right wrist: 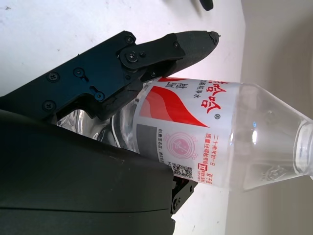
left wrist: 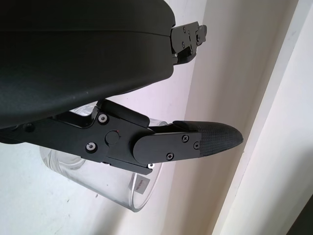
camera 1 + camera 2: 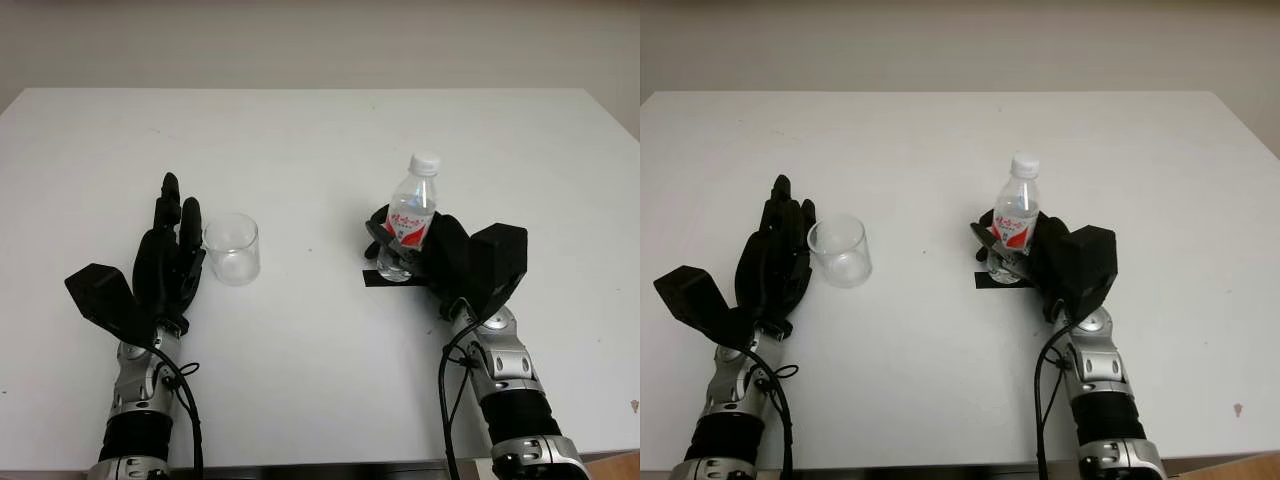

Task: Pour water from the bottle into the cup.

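Tabletop [image 3: 320,130]: a plain white surface is seen, carrying both task things and both hands.

Bottle [image 3: 409,215]: a clear plastic bottle with a white cap and a red-and-white label is stood upright, to the 3 o'clock side of the tabletop's middle. Its base is set on a strip of black tape [image 3: 372,277]. The cap is still on.

Right hand [image 3: 415,250]: the bottle's lower half is wrapped by the black fingers [image 1: 161,51], which are curled around the label; in the right wrist view one finger is seen laid across the label's edge and the palm shell is pressed against the other side. The hand is placed at the bottle's 4 o'clock side, with the forearm running toward 5 o'clock.

Cup [image 3: 232,248]: a short clear glass cup is stood upright, its mouth facing up, to the 9 o'clock side of the tabletop's middle and well apart from the bottle. Whether water is inside cannot be told.

Left hand [image 3: 170,255]: it is held just beside the cup at its 9 o'clock side, open and grasping nothing, fingers pointed toward 12 o'clock. In the left wrist view one finger [image 2: 195,142] is seen crossing in front of the cup's wall; whether contact is made cannot be told.
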Tool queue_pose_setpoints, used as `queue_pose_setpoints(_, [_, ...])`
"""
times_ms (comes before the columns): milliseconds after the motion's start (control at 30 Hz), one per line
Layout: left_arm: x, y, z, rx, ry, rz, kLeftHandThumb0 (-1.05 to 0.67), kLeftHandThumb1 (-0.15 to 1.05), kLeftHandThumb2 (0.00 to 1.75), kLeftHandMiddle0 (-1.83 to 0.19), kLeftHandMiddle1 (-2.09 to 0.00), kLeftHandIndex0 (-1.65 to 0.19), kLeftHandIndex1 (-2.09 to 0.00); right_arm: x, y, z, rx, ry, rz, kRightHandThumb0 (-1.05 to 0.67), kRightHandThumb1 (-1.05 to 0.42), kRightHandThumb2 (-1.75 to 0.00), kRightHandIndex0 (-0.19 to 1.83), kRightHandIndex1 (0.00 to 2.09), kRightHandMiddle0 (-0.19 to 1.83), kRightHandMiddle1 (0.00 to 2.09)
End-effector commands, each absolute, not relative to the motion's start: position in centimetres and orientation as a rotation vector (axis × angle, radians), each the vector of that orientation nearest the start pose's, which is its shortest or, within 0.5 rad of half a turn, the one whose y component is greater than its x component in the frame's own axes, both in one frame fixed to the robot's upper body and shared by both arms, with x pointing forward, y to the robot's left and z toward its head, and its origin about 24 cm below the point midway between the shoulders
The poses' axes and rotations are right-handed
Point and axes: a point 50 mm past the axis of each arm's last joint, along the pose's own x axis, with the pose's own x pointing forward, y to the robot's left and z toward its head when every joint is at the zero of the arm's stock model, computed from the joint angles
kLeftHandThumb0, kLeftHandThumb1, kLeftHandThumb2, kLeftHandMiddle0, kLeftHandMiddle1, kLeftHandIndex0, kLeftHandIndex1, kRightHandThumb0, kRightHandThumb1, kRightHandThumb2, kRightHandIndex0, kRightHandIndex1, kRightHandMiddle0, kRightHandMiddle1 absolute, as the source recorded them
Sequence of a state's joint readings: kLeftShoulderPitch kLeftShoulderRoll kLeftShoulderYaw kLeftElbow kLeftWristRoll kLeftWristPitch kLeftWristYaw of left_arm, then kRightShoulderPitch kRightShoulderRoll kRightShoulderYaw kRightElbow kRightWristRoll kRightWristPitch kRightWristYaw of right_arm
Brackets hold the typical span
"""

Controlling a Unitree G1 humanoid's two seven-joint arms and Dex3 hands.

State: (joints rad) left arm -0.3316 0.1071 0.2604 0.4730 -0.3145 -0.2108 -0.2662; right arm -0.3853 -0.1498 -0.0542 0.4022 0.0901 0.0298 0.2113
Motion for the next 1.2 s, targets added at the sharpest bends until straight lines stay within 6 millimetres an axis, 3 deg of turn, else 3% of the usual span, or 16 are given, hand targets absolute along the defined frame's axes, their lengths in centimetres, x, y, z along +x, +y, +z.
queue_pose_setpoints(0, [30.2,20.6,3.8,-0.264,-0.094,-0.011,-0.73,1.05,0.44,0.13,-0.06,0.17,-0.06,32.3,-16.0,5.2,-0.030,0.059,0.212,-0.46,-1.05,-0.37,1.00,2.09,0.65,2.09])
queue_pose_setpoints(567, [30.2,21.2,4.1,-0.255,-0.090,-0.009,-0.72,1.05,0.46,0.14,-0.05,0.17,-0.05,31.4,-15.1,3.7,-0.050,0.058,0.207,-0.50,-1.05,-0.39,1.06,2.09,0.71,2.09])
queue_pose_setpoints(667, [30.2,21.3,4.2,-0.256,-0.091,-0.007,-0.72,1.05,0.45,0.14,-0.05,0.17,-0.06,31.2,-14.9,3.5,-0.041,0.046,0.203,-0.53,-1.05,-0.28,0.88,2.09,0.56,2.09])
queue_pose_setpoints(733, [30.2,21.4,4.2,-0.255,-0.094,-0.009,-0.72,1.05,0.45,0.14,-0.05,0.17,-0.05,31.1,-14.9,3.4,-0.030,0.039,0.207,-0.61,-1.04,-0.13,0.35,1.85,0.22,1.83])
queue_pose_setpoints(767, [30.2,21.5,4.3,-0.256,-0.095,-0.009,-0.72,1.05,0.44,0.14,-0.05,0.17,-0.06,31.0,-14.9,3.3,-0.047,0.032,0.220,-0.64,-1.03,-0.09,0.24,1.67,0.14,1.69])
queue_pose_setpoints(800, [30.2,21.5,4.3,-0.257,-0.095,-0.009,-0.72,1.05,0.44,0.14,-0.06,0.16,-0.06,30.9,-15.0,3.3,-0.058,0.027,0.239,-0.68,-1.03,-0.07,0.09,1.31,0.01,1.44])
queue_pose_setpoints(867, [30.2,21.6,4.3,-0.259,-0.095,-0.013,-0.72,1.05,0.43,0.14,-0.06,0.16,-0.06,30.8,-15.1,3.1,-0.077,0.023,0.276,-0.73,-1.01,-0.06,0.07,0.72,-0.04,1.01])
queue_pose_setpoints(933, [30.2,21.6,4.3,-0.260,-0.095,-0.017,-0.73,1.05,0.43,0.15,-0.05,0.17,-0.05,30.7,-15.3,3.0,-0.081,0.027,0.299,-0.75,-0.99,-0.05,0.09,0.26,-0.02,0.63])
queue_pose_setpoints(1033, [30.2,21.7,4.4,-0.260,-0.097,-0.018,-0.72,1.05,0.43,0.15,-0.05,0.17,-0.05,30.6,-15.4,2.8,-0.084,0.033,0.316,-0.76,-0.97,-0.05,0.06,0.09,-0.02,0.43])
queue_pose_setpoints(1167, [30.2,21.9,4.4,-0.261,-0.097,-0.020,-0.72,1.05,0.43,0.15,-0.05,0.18,-0.05,30.4,-15.7,2.7,-0.088,0.041,0.329,-0.78,-0.96,-0.05,0.00,0.04,-0.04,0.30])
